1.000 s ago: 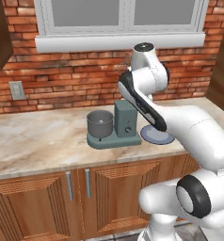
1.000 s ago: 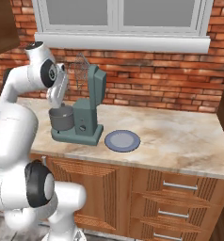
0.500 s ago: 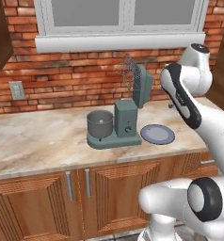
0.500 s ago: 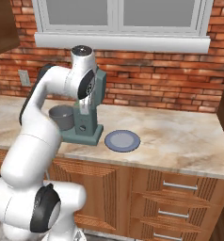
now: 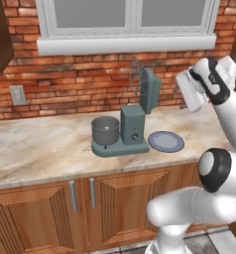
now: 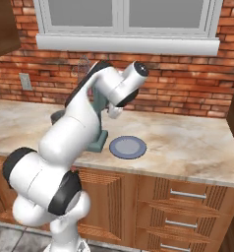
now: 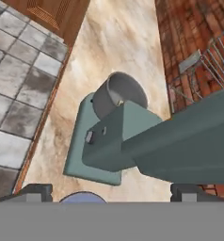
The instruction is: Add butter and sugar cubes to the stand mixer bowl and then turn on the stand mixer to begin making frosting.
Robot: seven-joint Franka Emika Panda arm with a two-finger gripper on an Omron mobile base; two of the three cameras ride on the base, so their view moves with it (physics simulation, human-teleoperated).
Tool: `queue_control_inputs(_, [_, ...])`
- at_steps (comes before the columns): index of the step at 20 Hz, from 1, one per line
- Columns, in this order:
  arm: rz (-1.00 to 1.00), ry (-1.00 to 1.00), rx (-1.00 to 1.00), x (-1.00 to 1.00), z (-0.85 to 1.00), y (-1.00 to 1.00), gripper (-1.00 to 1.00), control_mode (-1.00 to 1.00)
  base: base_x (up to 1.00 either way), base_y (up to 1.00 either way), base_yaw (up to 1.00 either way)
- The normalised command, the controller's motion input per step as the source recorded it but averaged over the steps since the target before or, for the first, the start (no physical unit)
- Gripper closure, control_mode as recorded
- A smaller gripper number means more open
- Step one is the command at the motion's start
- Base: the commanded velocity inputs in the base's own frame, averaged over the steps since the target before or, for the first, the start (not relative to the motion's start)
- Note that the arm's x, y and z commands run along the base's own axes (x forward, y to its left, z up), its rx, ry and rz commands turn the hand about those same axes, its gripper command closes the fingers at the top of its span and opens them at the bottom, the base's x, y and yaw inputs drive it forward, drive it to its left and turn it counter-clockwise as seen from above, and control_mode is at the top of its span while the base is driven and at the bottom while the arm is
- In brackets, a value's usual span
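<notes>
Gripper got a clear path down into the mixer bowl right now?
Probably yes. The mixer head is tilted back, whisk raised clear, so the bowl is open from above. The gripper sits to the right of the head, so it must swing across.

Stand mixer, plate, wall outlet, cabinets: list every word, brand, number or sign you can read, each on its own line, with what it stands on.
None: no readable text on the stand mixer, its knobs, the stand mixer bowl, the plate or the wall outlet.

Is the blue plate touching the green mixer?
Apart. In the hand view, bare counter shows between the plate and the stand mixer base.
</notes>
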Motion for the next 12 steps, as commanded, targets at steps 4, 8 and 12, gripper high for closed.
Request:
queue_control_inputs(4, [0.18, 0.00, 0.37, 0.76, 0.00, 0.00, -1.00, -1.00, 0.00, 0.00, 0.00])
queue_control_inputs(8, [0.14, 0.00, 0.32, 0.62, 0.00, 0.18, -1.00, -1.00, 0.00, 0.00, 0.00])
queue_control_inputs(12, [0.10, 0.00, 0.26, 0.62, 0.00, 0.11, -1.00, -1.00, 0.00, 0.00, 0.00])
